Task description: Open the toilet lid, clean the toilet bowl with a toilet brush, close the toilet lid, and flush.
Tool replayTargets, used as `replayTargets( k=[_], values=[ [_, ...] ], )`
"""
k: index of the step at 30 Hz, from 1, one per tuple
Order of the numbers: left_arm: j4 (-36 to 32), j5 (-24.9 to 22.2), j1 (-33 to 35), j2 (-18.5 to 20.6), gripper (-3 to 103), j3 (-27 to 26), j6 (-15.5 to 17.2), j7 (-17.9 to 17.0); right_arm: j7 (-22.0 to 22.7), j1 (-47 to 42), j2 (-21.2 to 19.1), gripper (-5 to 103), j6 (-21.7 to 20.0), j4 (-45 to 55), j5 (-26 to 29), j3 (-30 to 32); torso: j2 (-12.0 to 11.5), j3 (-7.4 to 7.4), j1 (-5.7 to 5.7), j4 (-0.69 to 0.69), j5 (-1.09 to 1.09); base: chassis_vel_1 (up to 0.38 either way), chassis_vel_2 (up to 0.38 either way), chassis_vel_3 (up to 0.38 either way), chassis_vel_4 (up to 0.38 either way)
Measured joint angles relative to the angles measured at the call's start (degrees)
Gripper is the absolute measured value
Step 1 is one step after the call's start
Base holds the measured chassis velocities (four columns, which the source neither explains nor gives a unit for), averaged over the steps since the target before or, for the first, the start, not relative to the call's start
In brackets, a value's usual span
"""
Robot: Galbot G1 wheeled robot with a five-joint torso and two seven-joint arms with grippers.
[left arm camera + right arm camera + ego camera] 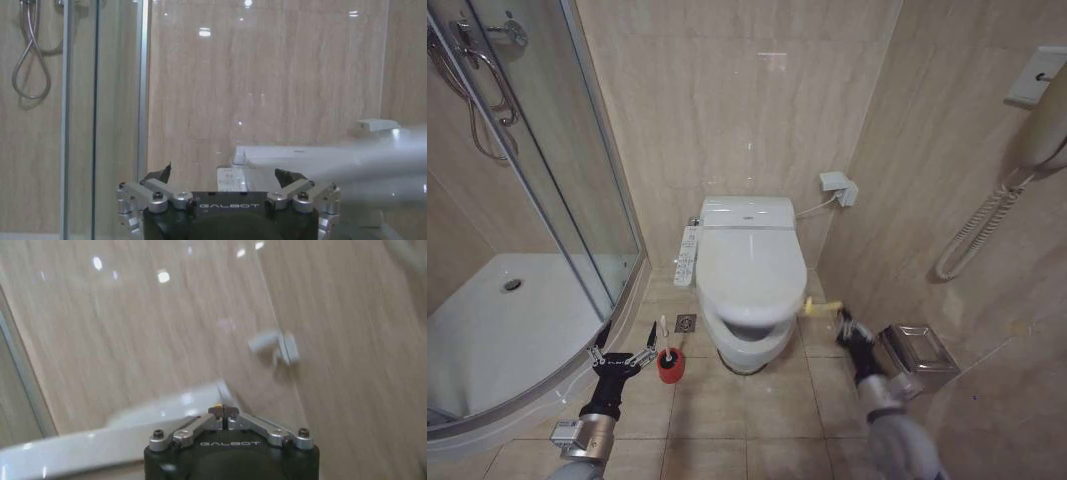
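I've got the right gripper (840, 318) pinched shut on the yellow tie (812, 307) at the toilet lid's (749, 272) edge to lift it, while the left gripper (620, 357) waits spread open beside the toilet brush (667, 352).

Beige marble-look wall tiles (727, 110) all round, glossy, catching small ceiling-light glints, above a floor (747, 430) of matching beige tiles with a small square drain (686, 322) set in it. On the left, a curved glass shower enclosure (577, 200) with metal frame, white shower tray (497, 330) and chrome shower hose (482, 110) hanging inside. On the right wall, a hair dryer (1039, 120) with coiled cord (972, 235), a steel paper holder (917, 355) lower down, and near the corner a white wall socket (839, 186).
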Motion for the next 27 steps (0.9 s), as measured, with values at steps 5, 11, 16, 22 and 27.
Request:
replayTargets(
  k=[5,11,16,22,27],
  values=[
    [0.0,0.0,0.0,0.0,100,0.0,0.0,0.0,3.0,2.9,-2.6,0,-2.4,3.9,4.2,1.1,0.0,0.00,0.01,0.05,0.01,0.000,0.000,0.000,0.000],
    [0.0,0.0,0.0,0.0,100,0.0,0.0,0.0,6.0,11.1,-7.1,0,-5.0,6.3,10.5,1.5,0.0,0.01,0.02,0.04,0.01,0.000,0.000,0.000,0.000],
    [0.0,0.0,0.0,0.0,100,0.0,0.0,0.0,8.0,16.2,-7.3,0,-6.5,5.9,14.2,0.0,0.0,0.01,0.01,0.01,0.01,0.000,0.000,0.000,0.000],
    [0.0,0.0,0.0,0.0,100,0.0,0.0,0.0,9.2,22.7,-6.4,0,-7.1,2.7,16.9,-1.3,0.0,0.00,0.00,0.00,0.01,0.000,0.000,0.000,0.000],
    [0.0,0.0,0.0,0.0,100,0.0,0.0,0.0,8.3,29.7,-7.1,0,-5.6,-2.6,18.4,-2.0,0.0,0.01,0.00,0.03,0.01,0.000,0.000,0.000,0.000]
  ],
)
